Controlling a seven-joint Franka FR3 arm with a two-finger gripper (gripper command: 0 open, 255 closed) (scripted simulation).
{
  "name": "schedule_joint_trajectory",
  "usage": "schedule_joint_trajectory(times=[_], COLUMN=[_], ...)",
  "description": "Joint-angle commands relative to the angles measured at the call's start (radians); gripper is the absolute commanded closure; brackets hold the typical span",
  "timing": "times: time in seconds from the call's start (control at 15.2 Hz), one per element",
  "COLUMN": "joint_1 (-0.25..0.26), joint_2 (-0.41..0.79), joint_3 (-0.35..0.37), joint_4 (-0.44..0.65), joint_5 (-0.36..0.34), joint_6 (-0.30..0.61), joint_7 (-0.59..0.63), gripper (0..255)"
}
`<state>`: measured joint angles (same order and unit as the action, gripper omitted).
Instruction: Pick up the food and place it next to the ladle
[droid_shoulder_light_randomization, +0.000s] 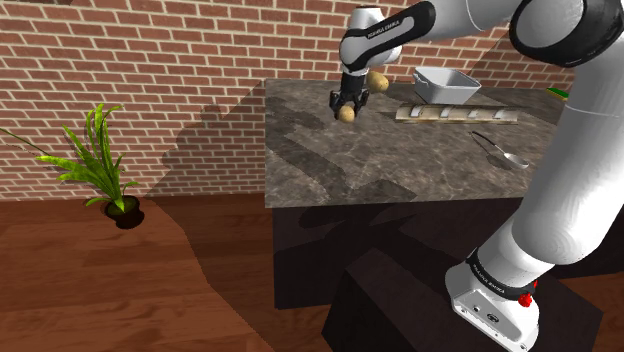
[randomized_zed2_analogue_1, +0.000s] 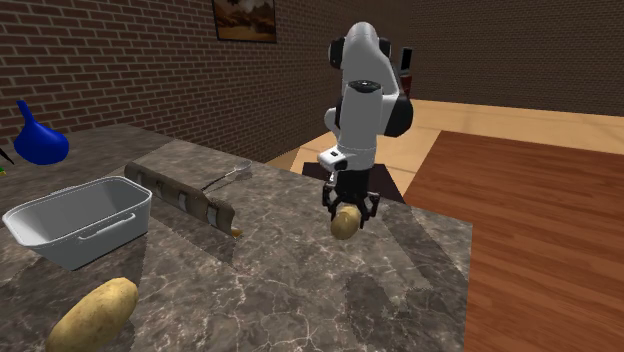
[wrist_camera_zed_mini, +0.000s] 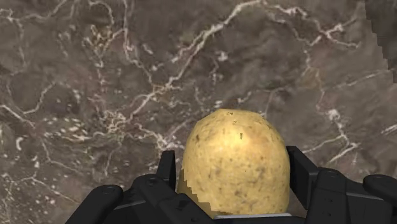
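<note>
Starting at the shoulder view's left, you have a green leafy potted plant (droid_shoulder_light_randomization: 100, 165) on the wooden floor against the brick wall. Moving right, the dark veined marble counter (droid_shoulder_light_randomization: 330, 165) begins. Your black two-finger gripper (droid_shoulder_light_randomization: 348, 106) hangs over its left part, pinching a yellowish-brown speckled potato (droid_shoulder_light_randomization: 347, 114) by its sides. In the wrist view each finger presses a flank and the potato's lower end is cut off at the frame edge, with bare marble beyond it. You cannot tell from these angles whether it clears the surface or just touches it. Right behind the hand, a second tan potato (droid_shoulder_light_randomization: 378, 78) peeks out, almost fully in view just right of the wrist. Further right is a white rectangular loaf pan (droid_shoulder_light_randomization: 445, 85), then a long grey slotted strip (droid_shoulder_light_randomization: 455, 114) lying in front of it; what that strip is stays hard to make out. Nearer the stand lies the thin metal ladle (droid_shoulder_light_randomization: 502, 152), well apart from the held potato, with the strip between them in the second exterior view, where the ladle's bowl is hidden. At the far right, a small green thing (droid_shoulder_light_randomization: 557, 93) is mostly blocked by the white arm.
</note>
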<state>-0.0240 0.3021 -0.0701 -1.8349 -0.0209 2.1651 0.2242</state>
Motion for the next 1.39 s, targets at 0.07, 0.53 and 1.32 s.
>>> schedule_joint_trajectory(times=[0.07,0.53,1.32], joint_1=[0.000,0.001,-0.107], joint_2=[-0.017,-0.049,-0.180], joint_3=[0.000,-0.001,-0.076], joint_4=[0.017,0.069,-0.071], joint_5=[-0.001,-0.002,0.004], joint_6=[-0.034,-0.118,-0.103], joint_7=[0.000,-0.002,-0.189], gripper=[255,255,255])
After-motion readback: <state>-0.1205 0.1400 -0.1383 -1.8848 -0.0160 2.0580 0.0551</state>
